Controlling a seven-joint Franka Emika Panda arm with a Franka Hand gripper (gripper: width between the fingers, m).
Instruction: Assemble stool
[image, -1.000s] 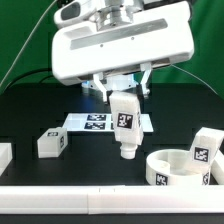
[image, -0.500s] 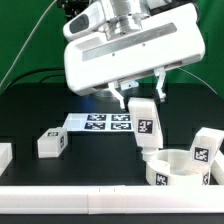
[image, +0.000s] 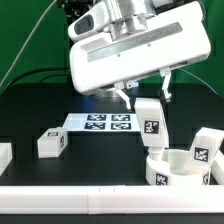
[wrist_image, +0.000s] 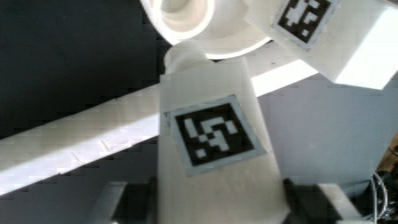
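Note:
My gripper is shut on a white tagged stool leg, held upright with its lower end just above the round white seat at the exterior view's right. In the wrist view the leg fills the middle, running from between the dark fingers to the seat's rim. A second leg stands inside or just behind the seat, seen close beside the held leg in the wrist view. A third leg lies on the black table at the exterior view's left.
The marker board lies flat behind the held leg. A plain white block sits at the exterior view's left edge. A white border strip runs along the table's front edge.
The arm has carried the held leg toward the exterior view's right, from in front of the marker board to over the seat. The grip has stayed shut.

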